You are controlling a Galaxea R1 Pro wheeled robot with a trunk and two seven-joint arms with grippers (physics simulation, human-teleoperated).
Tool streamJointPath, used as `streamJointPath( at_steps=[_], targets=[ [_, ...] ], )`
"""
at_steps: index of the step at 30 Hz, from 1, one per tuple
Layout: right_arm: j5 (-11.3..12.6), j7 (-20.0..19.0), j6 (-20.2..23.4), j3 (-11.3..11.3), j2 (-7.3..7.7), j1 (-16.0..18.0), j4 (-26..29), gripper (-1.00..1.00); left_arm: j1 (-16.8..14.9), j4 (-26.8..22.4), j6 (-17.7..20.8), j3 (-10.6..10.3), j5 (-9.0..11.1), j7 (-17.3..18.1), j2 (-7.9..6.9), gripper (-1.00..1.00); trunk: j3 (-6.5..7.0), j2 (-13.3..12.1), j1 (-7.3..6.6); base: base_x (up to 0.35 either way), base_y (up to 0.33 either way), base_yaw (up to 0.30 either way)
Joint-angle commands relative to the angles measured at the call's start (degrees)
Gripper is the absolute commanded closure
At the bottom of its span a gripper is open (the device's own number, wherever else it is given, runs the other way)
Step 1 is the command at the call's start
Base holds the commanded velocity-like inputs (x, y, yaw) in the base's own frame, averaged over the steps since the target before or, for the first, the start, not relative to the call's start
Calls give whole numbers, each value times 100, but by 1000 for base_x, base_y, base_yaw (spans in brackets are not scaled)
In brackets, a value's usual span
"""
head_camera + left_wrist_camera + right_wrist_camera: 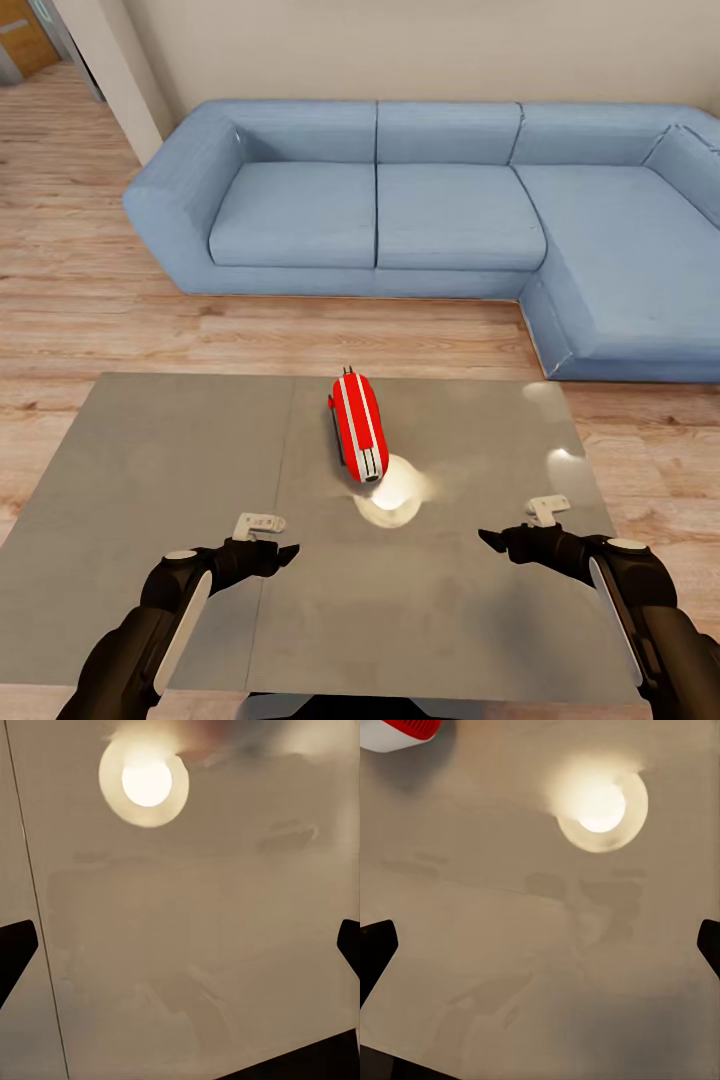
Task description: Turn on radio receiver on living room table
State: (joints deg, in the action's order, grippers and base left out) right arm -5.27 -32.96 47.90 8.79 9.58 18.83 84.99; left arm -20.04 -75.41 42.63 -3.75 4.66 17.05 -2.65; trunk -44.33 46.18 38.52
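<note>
The red radio receiver (357, 426) stands on its narrow white-striped edge near the middle of the grey-brown table (160, 470), just right of the seam line. A corner of the radio (401, 730) shows in the right wrist view. My left gripper (290, 552) hovers over the table's near part, left of and nearer than the radio, its fingers (13, 952) spread wide, open and empty. My right gripper (486, 540) hovers on the opposite side, right of and nearer than the radio, also open with its fingers (375, 949) apart. Neither touches the radio.
A bright lamp reflection (392, 492) glares on the tabletop just in front of the radio. A blue L-shaped sofa (440, 210) stands beyond the table on light wood floor (90, 300). A doorway opens at the far left.
</note>
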Motion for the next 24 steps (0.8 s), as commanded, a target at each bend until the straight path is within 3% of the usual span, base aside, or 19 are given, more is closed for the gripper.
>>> streamJointPath(
  at_steps=[1, 24],
  targets=[
    [-5, 1, 4, 0, 0, -1, -13, -100, 0, 0, 0, -2, 0, 0, -3, -100, 0, 0, 0, 0, 0, 0],
    [-7, -7, -2, -7, 0, -2, -3, -100, 0, 0, 0, 3, 0, 0, -7, -100, -13, 0, 0, 0, 0, 0]
  ],
)
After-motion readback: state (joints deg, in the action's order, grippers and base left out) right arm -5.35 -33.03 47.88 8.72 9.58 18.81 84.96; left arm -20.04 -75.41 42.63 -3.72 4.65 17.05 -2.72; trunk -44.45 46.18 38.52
